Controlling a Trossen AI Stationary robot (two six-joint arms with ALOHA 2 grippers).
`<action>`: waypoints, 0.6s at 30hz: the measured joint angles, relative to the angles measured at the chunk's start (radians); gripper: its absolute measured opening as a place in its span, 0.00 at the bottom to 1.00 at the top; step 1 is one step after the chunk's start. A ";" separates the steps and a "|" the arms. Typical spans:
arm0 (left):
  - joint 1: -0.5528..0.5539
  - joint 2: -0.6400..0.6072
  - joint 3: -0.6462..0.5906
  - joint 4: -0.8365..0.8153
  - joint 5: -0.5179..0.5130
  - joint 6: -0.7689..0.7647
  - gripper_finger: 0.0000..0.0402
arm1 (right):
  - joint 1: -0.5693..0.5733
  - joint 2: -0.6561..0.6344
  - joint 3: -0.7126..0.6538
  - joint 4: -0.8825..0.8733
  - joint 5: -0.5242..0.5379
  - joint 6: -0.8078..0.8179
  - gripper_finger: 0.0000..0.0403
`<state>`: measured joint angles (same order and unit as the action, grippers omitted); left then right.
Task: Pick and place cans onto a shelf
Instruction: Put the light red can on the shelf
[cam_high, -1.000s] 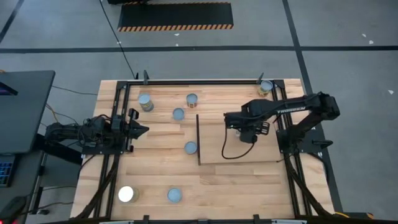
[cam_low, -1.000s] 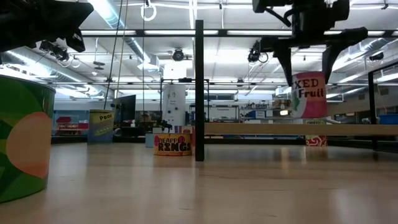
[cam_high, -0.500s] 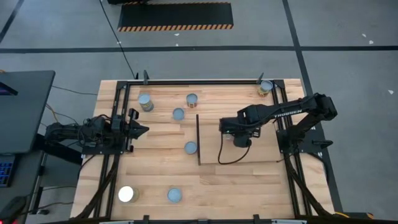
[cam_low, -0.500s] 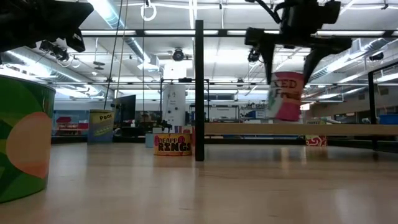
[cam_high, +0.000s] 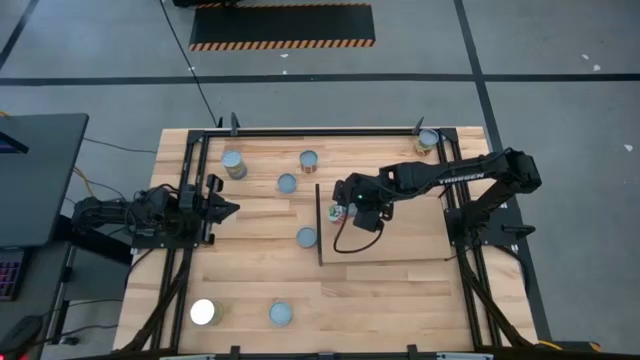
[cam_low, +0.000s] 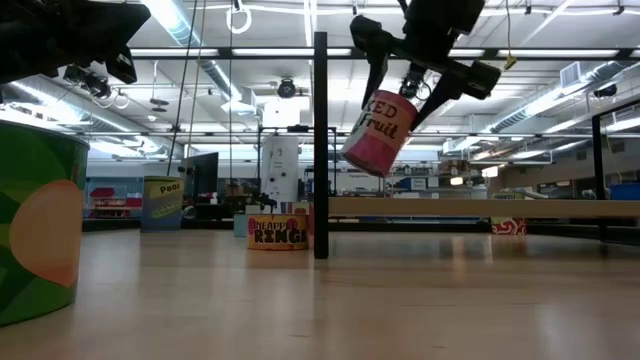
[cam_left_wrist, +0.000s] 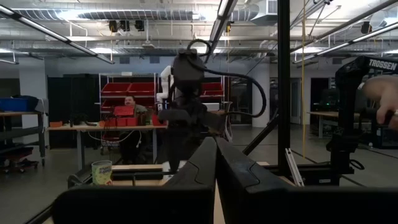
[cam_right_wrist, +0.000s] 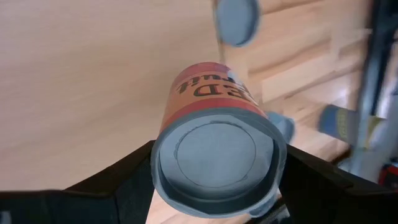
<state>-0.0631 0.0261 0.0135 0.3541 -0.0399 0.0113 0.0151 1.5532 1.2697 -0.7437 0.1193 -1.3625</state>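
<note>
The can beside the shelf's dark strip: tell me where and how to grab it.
Grip that upright can across its round side wall, coming straight down from above with the jaws straddling its flat top. It stands clear of the other cans; only the strip of the shelf is close.

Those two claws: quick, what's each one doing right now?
Left gripper: jaws shut, empty, waiting at the table's left side.
Right gripper: jaws shut on a tilted red can above the shelf.

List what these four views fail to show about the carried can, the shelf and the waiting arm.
- Carried can: its label is partly covered by the right gripper in the low view; in the high view the arm hides most of it.
- Shelf: the low view shows it edge-on, top surface unseen.
- Left gripper: the left wrist view shows only its fingers, tips together.
</note>
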 joint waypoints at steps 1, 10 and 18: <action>0.000 0.000 0.000 0.000 0.000 0.000 0.03 | -0.003 0.001 0.008 0.009 0.000 0.002 0.72; 0.000 0.000 0.000 -0.002 0.000 0.000 0.03 | -0.005 0.119 0.149 -0.220 -0.019 0.213 0.72; 0.000 0.000 0.000 -0.011 0.000 0.000 0.03 | 0.023 0.094 0.152 -0.257 -0.015 0.308 0.72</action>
<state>-0.0628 0.0261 0.0139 0.3431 -0.0399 0.0112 0.0383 1.6474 1.4216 -1.0008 0.1042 -1.0545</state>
